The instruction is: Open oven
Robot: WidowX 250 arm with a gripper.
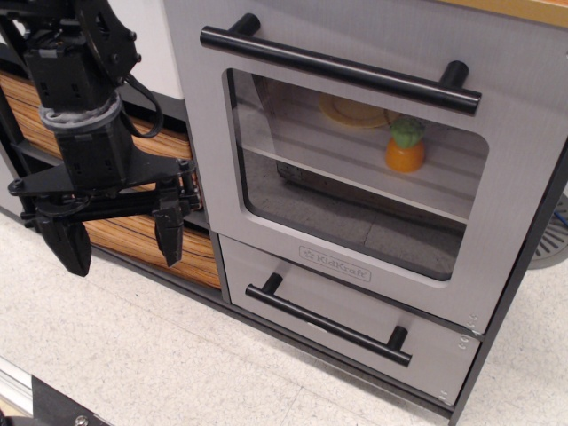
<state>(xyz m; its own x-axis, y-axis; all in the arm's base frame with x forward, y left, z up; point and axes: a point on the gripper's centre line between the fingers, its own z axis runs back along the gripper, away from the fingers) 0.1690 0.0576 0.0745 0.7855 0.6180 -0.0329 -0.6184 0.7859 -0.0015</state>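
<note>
The oven [355, 177] fills the upper right, its door shut, black bar handle [342, 69] along the top. My gripper [117, 241] hangs well left of it, 2 fingers [168, 235] spread wide, grasping nothing, before wood-grain drawers [133, 232].

You are looking at the brushed-silver toy oven [355, 191] with its door sitting shut, the long black bar handle [337, 69] running across the top of the door and the clear rounded-corner window [351, 173] showing an orange-and-green toy [406, 145] and a yellow plate [355, 112] sitting on the shelf inside. Your black gripper [118, 241] is hanging at the left edge, fingers spread and pointing down, well apart from the oven, in front of the wood-grain drawers [133, 232]. The smaller silver drawer [346, 324] is sitting just below the door.
</note>
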